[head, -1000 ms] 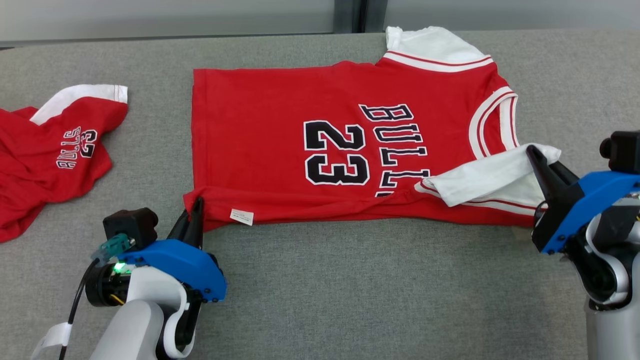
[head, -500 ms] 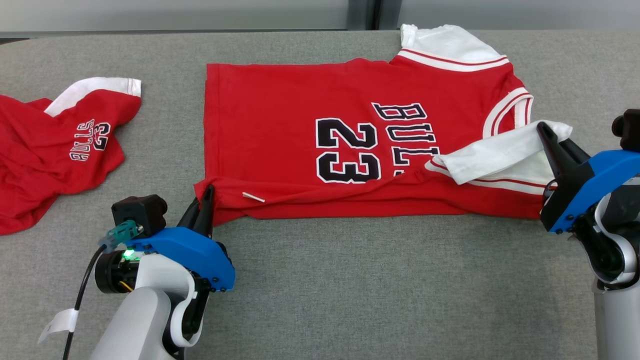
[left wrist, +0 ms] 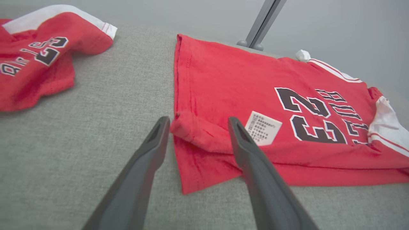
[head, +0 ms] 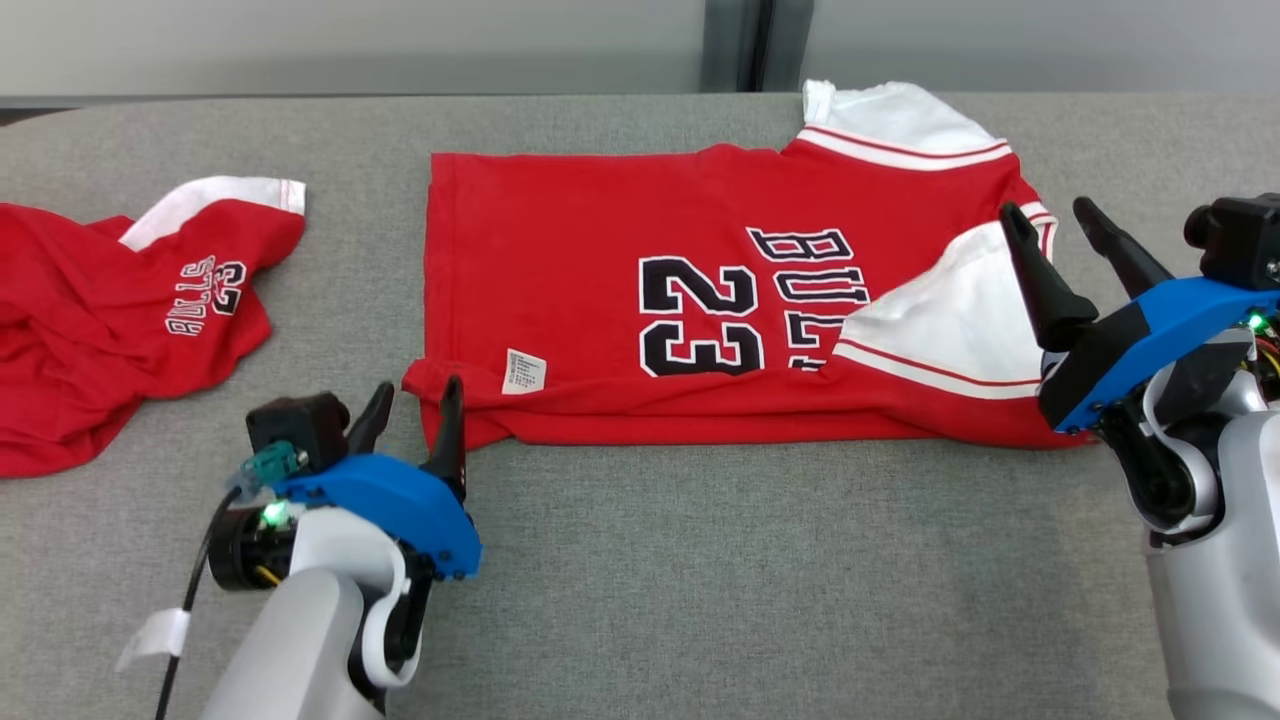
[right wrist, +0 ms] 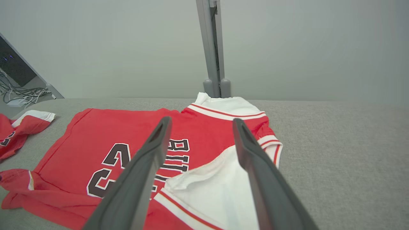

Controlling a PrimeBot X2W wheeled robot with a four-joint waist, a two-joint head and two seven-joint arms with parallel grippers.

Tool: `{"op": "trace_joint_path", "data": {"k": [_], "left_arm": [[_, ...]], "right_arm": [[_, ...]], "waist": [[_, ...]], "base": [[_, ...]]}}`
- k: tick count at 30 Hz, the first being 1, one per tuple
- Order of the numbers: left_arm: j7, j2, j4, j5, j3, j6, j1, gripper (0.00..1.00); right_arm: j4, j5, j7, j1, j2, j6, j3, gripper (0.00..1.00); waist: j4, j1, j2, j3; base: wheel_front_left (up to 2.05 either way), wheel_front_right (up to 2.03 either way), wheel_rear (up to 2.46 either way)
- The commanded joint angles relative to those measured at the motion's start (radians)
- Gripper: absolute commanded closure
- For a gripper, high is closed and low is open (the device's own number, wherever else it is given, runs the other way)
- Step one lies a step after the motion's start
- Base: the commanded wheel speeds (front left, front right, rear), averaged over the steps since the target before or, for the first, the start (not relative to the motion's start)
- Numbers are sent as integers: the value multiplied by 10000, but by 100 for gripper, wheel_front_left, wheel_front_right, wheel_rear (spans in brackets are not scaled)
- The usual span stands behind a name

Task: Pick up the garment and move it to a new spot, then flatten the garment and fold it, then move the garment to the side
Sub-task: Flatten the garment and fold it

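The garment (head: 600, 270) is a red jersey with "BULLS 23" in black and white sleeves, lying across the middle of the grey table. Its near edge is folded over, with a white label (head: 524, 370) showing, and the near white sleeve (head: 950, 320) lies on the chest. My left gripper (head: 420, 390) stands open at the garment's near left corner. In the left wrist view that rolled corner (left wrist: 195, 131) lies between the left gripper's (left wrist: 198, 119) fingers, loose. My right gripper (head: 1047, 210) is open above the collar end, and in the right wrist view the right gripper (right wrist: 201, 120) hovers over the white sleeve (right wrist: 220, 188).
A second red jersey (head: 120, 310) lies crumpled at the table's left end, also seen in the left wrist view as a red jersey (left wrist: 35, 57). A grey post (head: 735, 45) stands behind the table's far edge. Bare grey table (head: 750, 580) stretches along the near side.
Both grippers have opened and let go of the garment. The near corner and the white sleeve have dropped onto the shirt. The head camera has shifted a little.
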Motion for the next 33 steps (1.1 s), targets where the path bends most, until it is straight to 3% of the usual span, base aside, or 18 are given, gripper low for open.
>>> {"op": "trace_joint_path", "data": {"k": [1,7,16,24,33], "left_arm": [[-51,18,70,50,-45,2,199,0],[-46,96,337,59,-213,46,894,0],[-321,-48,860,-55,-112,210,613,0],[-503,-114,1383,-102,214,692,-11,0],[-349,-212,1921,-105,-27,562,-286,0]], "right_arm": [[92,55,-78,-46,-128,1,4,0],[408,-109,550,1045,-279,1,-557,0],[56,-1322,490,2339,593,3,-1915,0],[1065,-1605,-144,1630,1082,3,-2057,0],[2711,-2198,-35,786,1163,3,-2394,0]], "waist": [[-13,0,0,-83],[41,0,0,-480],[-282,0,0,-409],[-597,0,0,76],[-467,0,0,517]], "base": [[0,0,0],[0,0,0],[0,0,0],[0,0,0],[0,0,0]]}}
